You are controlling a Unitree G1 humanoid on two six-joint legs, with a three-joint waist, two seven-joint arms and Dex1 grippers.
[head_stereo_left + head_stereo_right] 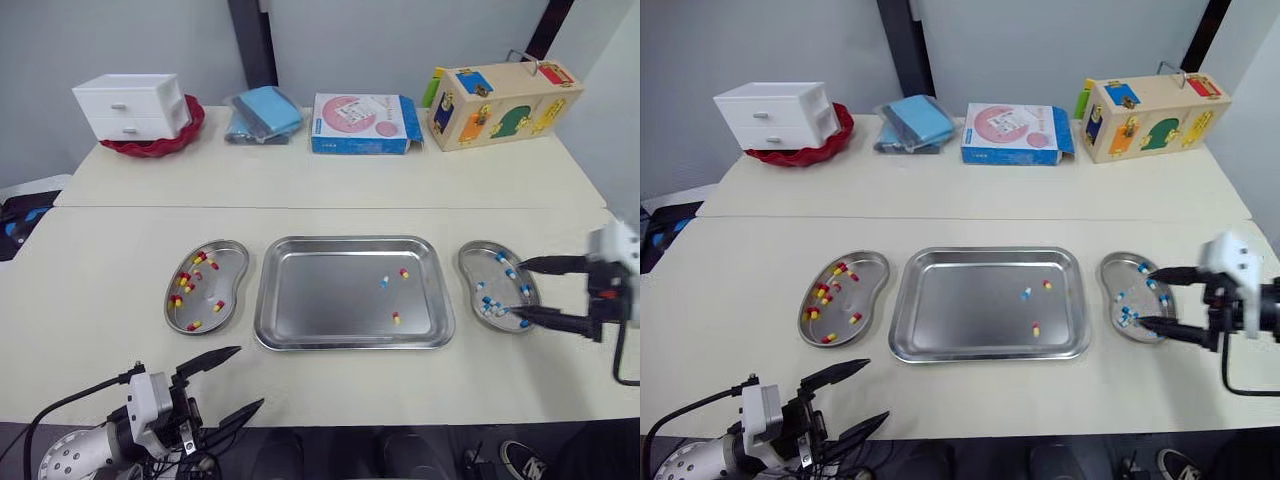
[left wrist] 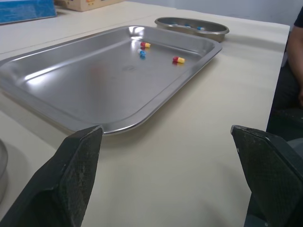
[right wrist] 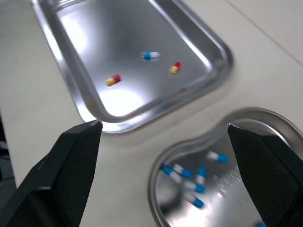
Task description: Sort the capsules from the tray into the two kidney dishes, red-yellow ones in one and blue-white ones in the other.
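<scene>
Left eye view: one blue-white capsule [image 1: 384, 282] and two red-yellow capsules [image 1: 403, 272] lie in the rectangular steel tray [image 1: 320, 300], flanked by the left steel kidney dish [image 1: 232, 262] and right steel kidney dish [image 1: 470, 262]. The right gripper [image 1: 516, 289] hangs spread over the latter; the left gripper [image 1: 250, 376] is spread by the cream counter [image 1: 100, 260] edge.

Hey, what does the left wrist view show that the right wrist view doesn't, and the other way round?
Left wrist view: the open left gripper, a blue box beyond the tray, and a person's arm. Right wrist view: the open right gripper by the right kidney dish, close enough to tell its blue-white capsules apart. Both: the tray with one blue-white capsule and two red-yellow capsules, plus that dish.
</scene>
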